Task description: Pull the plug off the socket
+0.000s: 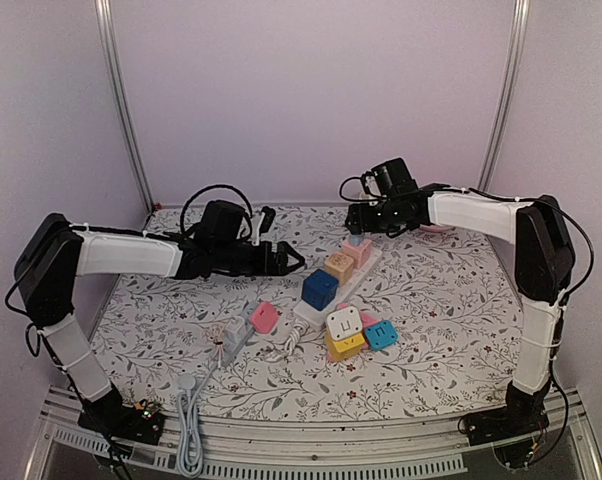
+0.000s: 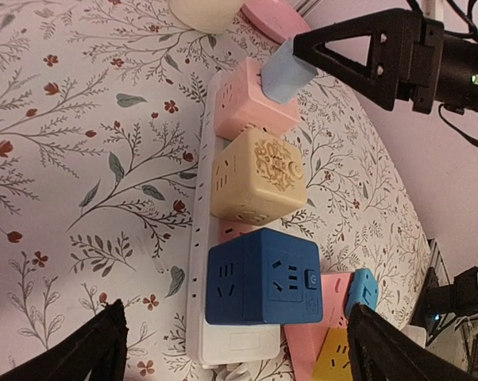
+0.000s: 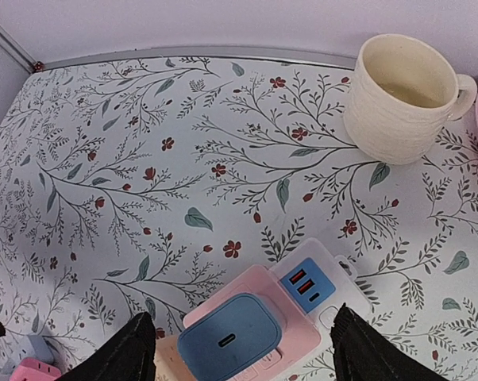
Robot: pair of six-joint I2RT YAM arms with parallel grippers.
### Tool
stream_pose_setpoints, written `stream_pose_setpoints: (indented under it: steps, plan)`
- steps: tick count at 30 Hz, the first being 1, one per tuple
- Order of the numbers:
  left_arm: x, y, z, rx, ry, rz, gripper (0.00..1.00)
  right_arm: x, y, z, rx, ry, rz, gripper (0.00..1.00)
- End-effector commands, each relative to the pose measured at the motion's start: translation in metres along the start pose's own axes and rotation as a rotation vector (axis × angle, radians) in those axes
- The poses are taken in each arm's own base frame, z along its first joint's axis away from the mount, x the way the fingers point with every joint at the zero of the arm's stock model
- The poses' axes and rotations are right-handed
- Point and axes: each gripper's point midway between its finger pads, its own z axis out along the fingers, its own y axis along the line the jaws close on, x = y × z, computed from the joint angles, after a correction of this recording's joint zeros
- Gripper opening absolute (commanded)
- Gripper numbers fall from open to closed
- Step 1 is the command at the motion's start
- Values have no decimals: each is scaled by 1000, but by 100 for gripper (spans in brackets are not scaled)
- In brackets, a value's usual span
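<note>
right pincer spread over the blue plug at the strip's far end

the plug [image 3: 229, 337] was seated in the top of the pink cube [image 3: 255, 284], at the far end of the strip [image 2: 199, 262] on the surface, near a mug [image 3: 402, 95]. the right pincer [image 1: 365, 226] was spread above it, one finger to either side, nothing pinched; the left pincer [image 2: 235, 311] was likewise spread, near the blue cube [image 2: 259, 274]. the plug was judged light, rigid and smooth, apt to slip, and gripped tight by its pins, so it would best be taken low on its two broad sides. its port faced up and its pins were taken to point down into the cube, so a vertical pull was judged right; its top face ran long roughly along the strip.
</note>
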Motion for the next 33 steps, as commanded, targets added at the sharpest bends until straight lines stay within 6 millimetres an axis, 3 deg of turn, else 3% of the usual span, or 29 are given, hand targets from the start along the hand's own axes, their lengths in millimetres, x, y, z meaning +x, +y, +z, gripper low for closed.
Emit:
stream_pose_setpoints:
  steps: [1, 14, 24, 33]
  plan:
    - [19, -1, 16, -16, 55, -6, 97, 0, 6, 5, -9, 10, -28, 77]
    - [63, -8, 55, -32, 165, 16, 97, 13, 6, 22, 11, 58, -47, 75]
    - [84, 22, 59, -157, 208, -40, 97, 10, 10, 28, -3, 32, -154, 73]
    - [76, 21, 55, -137, 197, -58, 97, 6, 29, 24, -118, -29, -327, 75]
